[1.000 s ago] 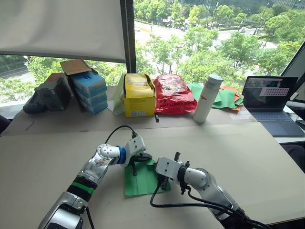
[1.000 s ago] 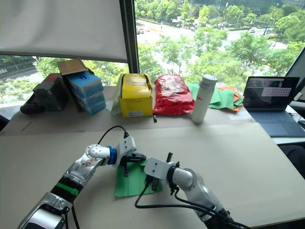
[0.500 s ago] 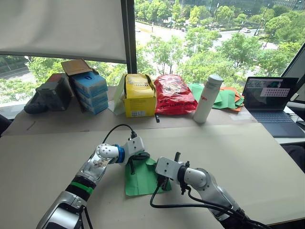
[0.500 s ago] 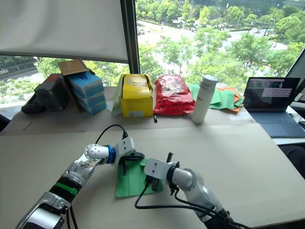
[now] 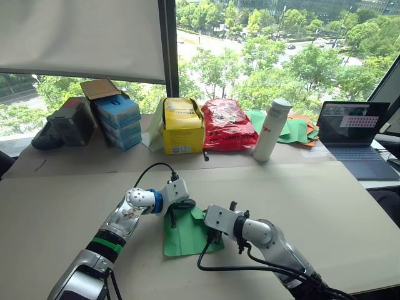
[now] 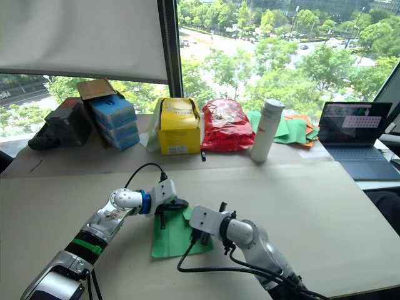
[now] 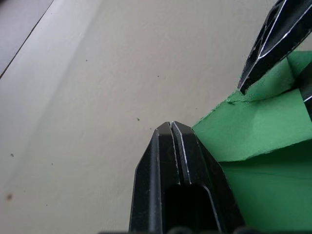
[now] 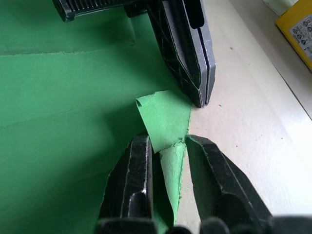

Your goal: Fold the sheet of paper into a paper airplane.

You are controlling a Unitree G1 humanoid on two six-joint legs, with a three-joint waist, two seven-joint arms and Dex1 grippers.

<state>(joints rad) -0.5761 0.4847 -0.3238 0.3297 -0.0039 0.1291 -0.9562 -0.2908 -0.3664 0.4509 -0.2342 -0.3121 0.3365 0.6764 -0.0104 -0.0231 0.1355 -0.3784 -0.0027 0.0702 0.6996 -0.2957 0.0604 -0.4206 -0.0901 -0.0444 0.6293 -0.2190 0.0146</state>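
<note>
Green sheet of paper (image 5: 187, 234) flat on the tabletop (image 5: 325, 206), long axis running away from the robot, far corner folded up — left tool (image 7: 171, 127) closed beside its edge, right tool (image 8: 168, 146) parted around the raised flap, bare tabletop all round.

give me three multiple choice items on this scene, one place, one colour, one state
1. Where does the thin bright-green sheet of paper lie?
A. on the laptop
B. on the beige table between both grippers
C. on the yellow box

2. What colour is the upright bottle?
A. white
B. blue
C. black

3. How are the left gripper fingers?
A. wide open
B. holding the bottle
C. shut together

Answers: 1 B, the paper lies flat under both arms; 2 A, its body is white; 3 C, the fingertips meet beside the paper's edge.
</note>
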